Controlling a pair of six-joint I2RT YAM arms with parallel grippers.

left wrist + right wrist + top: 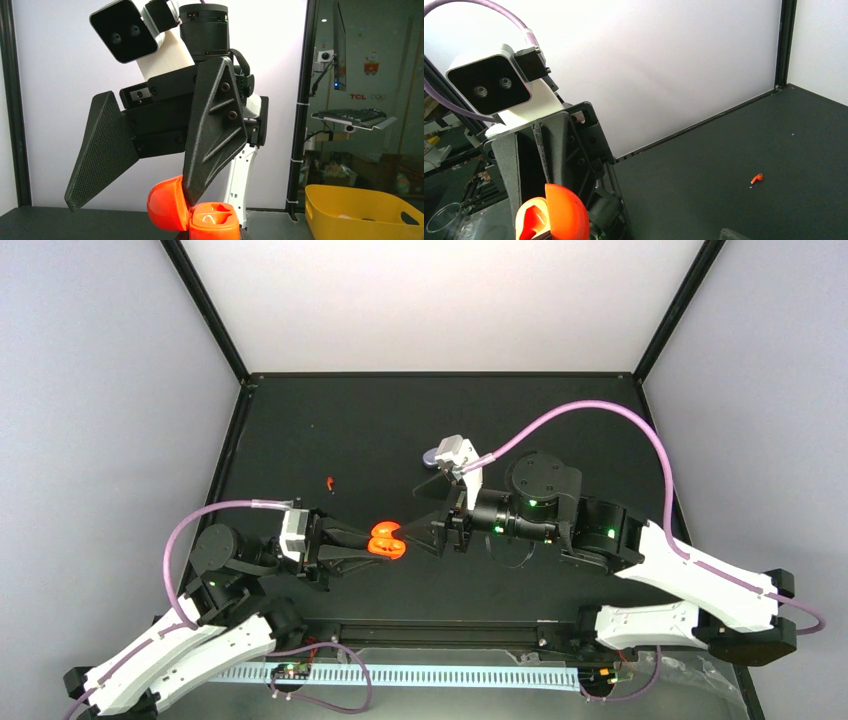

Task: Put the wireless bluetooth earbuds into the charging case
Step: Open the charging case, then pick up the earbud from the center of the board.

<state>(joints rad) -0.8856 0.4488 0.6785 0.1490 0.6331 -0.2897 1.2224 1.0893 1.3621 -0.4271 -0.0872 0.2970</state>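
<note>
Earbud (330,482) well inside table (350,420) edges, case (386,542) apart

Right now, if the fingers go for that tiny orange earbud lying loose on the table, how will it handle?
The orange earbud looks tiny beside the orange case, so probably very light; a nudge could flick it away. Its rounded, hooked shape may pivot or roll. Broad right fingers might struggle to pinch it.
</note>
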